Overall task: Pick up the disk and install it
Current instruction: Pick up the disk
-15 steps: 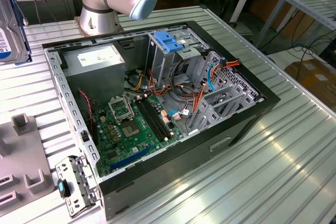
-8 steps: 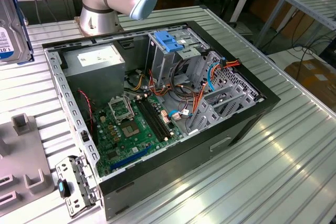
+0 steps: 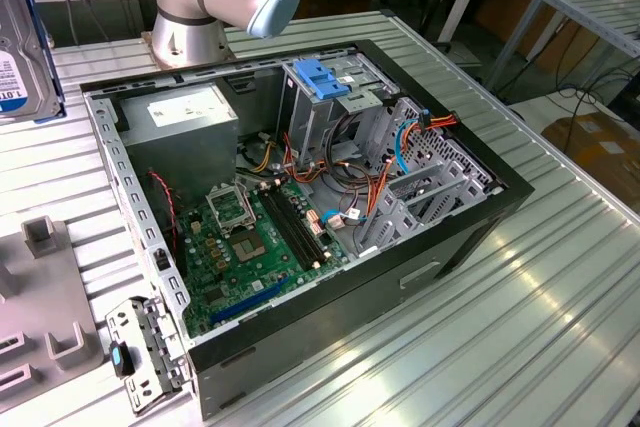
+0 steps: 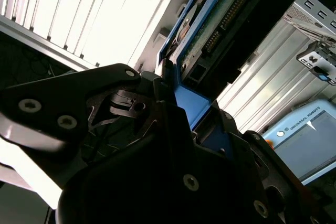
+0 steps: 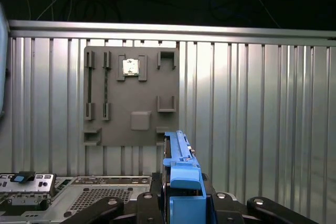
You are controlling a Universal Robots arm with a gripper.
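A ribbed silver-metal table (image 5: 262,103) spreads beneath the black pincer (image 5: 181,208). On it, ahead of the pincer and lower down, lies a flat grey fixture plate with raised slots (image 5: 131,124), and a small square silver chip (image 5: 131,66) sits in one of its seats. Beyond the table's far edge the room is dark, with loose cables hanging.

The pincer is drawn in narrow on the flat silver-metal hard disk with blue plastic side rails (image 4: 210,30), one rail pinched between its fingers (image 4: 131,108). The disk is carried on edge in the air, clear of the table. A silver metal latch with a blue clip (image 5: 21,181), attached to the computer case's edge, is swung open low beside the pincer. The open black computer case (image 3: 330,327) rests on the table, apart from the disk, with bare ribbed surface on the strips flanking the plate.
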